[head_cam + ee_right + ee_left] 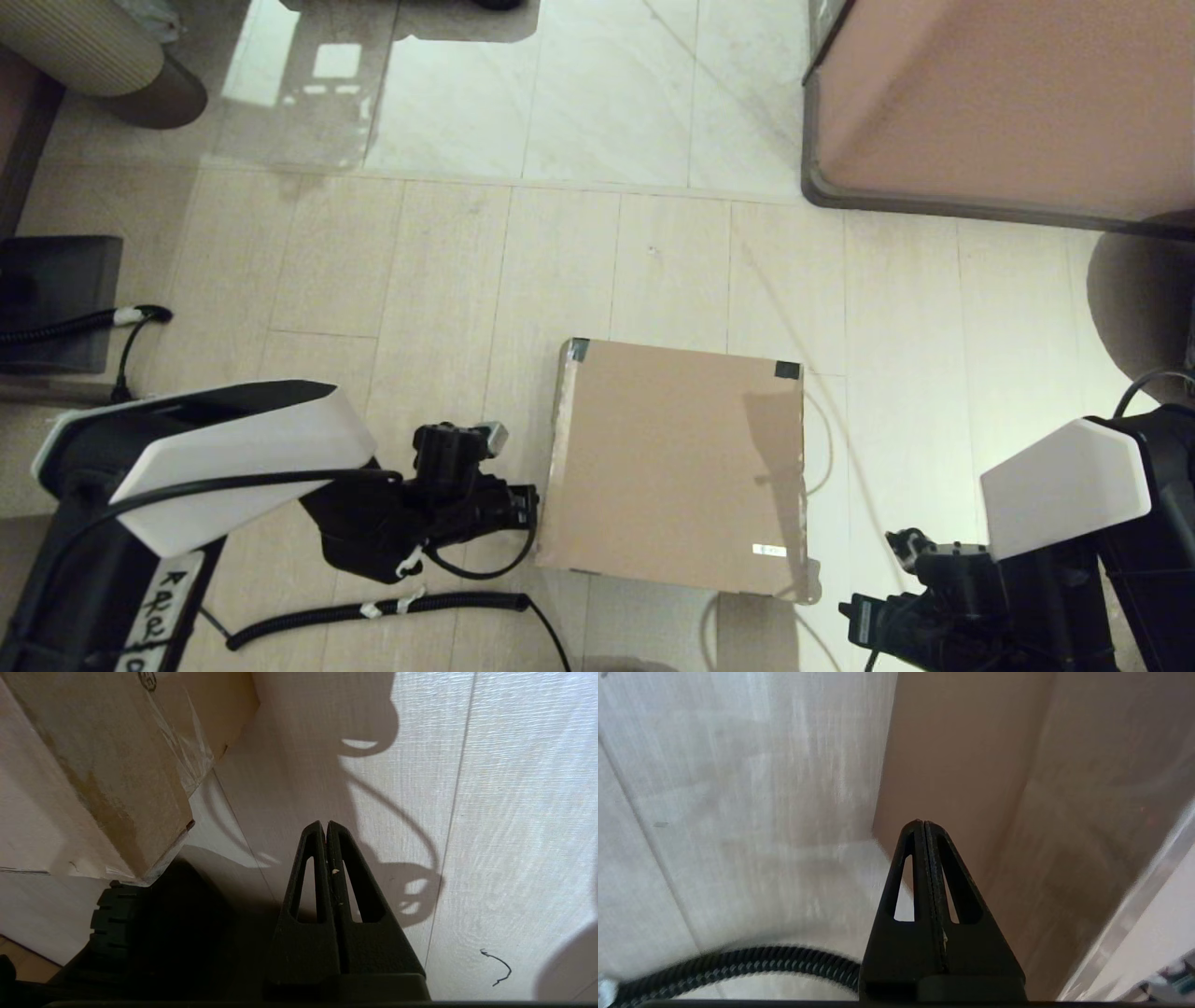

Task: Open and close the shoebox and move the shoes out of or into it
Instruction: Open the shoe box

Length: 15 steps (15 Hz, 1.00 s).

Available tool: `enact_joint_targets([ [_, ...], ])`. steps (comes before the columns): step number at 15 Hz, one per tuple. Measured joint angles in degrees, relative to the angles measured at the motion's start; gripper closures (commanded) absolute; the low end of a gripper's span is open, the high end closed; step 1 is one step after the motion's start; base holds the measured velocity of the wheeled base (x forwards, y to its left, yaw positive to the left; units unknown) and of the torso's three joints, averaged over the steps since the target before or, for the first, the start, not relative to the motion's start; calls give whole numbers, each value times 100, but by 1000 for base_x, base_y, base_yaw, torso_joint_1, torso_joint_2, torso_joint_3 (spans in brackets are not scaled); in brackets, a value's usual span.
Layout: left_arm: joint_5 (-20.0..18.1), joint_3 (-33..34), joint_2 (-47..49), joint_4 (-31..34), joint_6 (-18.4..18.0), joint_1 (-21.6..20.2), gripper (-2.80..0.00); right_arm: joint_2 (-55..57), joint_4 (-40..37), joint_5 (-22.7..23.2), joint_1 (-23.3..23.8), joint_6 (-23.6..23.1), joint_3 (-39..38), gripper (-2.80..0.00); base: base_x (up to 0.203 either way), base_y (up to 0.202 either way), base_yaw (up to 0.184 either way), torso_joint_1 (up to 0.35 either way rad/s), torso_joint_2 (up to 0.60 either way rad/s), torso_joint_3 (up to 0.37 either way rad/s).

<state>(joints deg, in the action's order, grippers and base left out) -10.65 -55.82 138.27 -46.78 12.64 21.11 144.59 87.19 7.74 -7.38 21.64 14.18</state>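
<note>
The brown cardboard shoebox (677, 462) lies on the floor with its lid down, dark tape on its two far corners and a small white label near its front right. Its side wall (971, 765) fills much of the left wrist view, and its near corner (117, 788) shows in the right wrist view. My left gripper (923, 823) is shut and empty, its tips close to the box's left side (534, 499). My right gripper (325, 825) is shut and empty, low over the floor off the box's front right corner. The shoes are out of view.
A large pinkish-brown cabinet (999, 103) stands at the back right. A dark block (56, 299) with a cable sits at the far left. A black corrugated hose (373, 611) lies on the floor in front of the left arm.
</note>
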Motion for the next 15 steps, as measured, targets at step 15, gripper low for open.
enact_joint_targets([
  [15,332,-134,51,114,100,105,0,-702,-2060,-249,-187,232,2013,0,0,0,0,0,0,0],
])
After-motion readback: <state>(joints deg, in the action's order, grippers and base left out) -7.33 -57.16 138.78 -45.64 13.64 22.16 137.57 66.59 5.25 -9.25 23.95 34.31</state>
